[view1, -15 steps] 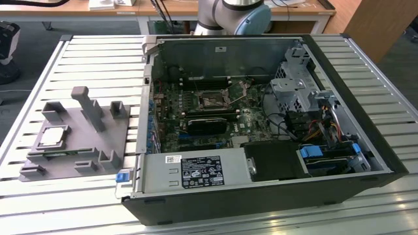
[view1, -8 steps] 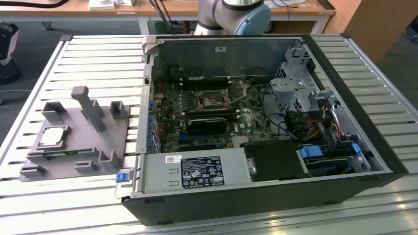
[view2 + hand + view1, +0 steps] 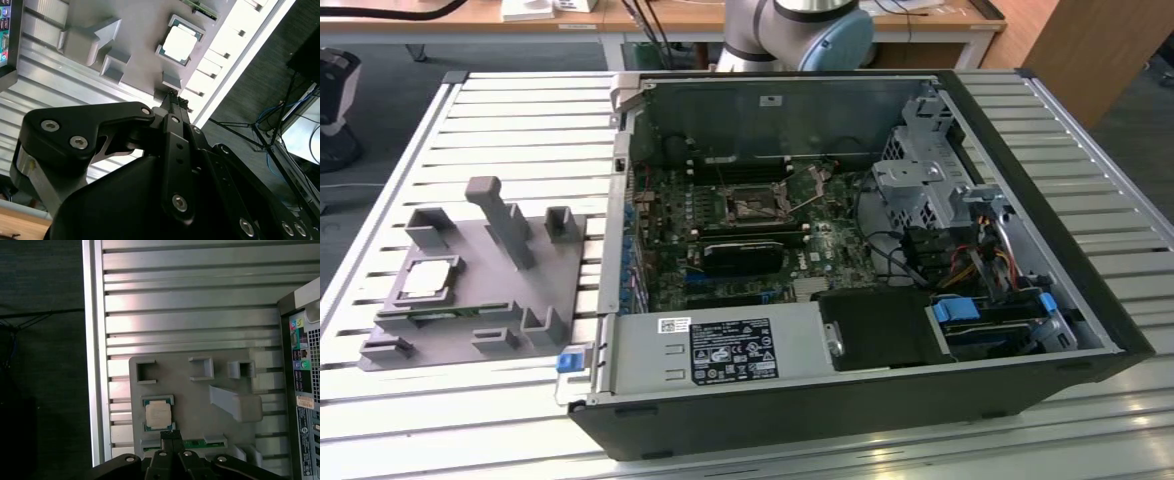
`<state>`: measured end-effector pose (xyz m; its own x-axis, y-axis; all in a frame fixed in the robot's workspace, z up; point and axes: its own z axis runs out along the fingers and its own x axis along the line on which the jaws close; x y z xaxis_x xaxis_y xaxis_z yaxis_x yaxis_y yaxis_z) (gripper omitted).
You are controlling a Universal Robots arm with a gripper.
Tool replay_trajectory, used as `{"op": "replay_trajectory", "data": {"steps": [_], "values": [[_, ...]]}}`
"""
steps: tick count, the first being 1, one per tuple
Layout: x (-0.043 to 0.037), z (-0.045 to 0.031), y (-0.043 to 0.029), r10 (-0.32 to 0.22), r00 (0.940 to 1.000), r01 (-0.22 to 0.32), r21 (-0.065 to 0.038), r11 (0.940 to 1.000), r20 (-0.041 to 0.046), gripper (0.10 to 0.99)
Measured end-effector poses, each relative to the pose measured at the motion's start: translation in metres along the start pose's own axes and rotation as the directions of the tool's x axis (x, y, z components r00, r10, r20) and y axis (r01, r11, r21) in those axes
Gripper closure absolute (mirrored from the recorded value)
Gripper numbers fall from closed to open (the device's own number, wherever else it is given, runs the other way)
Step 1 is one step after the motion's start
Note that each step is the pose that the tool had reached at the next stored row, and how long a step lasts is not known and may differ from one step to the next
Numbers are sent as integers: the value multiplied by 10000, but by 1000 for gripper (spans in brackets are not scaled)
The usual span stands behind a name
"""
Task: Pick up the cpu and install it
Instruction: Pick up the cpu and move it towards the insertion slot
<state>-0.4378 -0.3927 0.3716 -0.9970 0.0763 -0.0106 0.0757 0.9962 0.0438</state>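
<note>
Claw (image 3: 171, 436), closed tight and empty, hangs high above the table, the cpu (image 3: 158, 415) in its grey tray (image 3: 200, 400).

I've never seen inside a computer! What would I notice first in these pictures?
The big open computer case sits in the middle of the exterior view, its insides showing. At that view's left, a grey tray holds the small silvery cpu. In both wrist views the black gripper, shut, points down toward the tray and the cpu.
</note>
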Motion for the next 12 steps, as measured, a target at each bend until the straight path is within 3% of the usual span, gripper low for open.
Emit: {"op": "replay_trajectory", "data": {"steps": [9,12], "values": [[-2,51,-31,-16,10000,16,-3,10000,-1,973],[-2,103,-51,-86,10000,86,-3,10000,-7,796]]}}
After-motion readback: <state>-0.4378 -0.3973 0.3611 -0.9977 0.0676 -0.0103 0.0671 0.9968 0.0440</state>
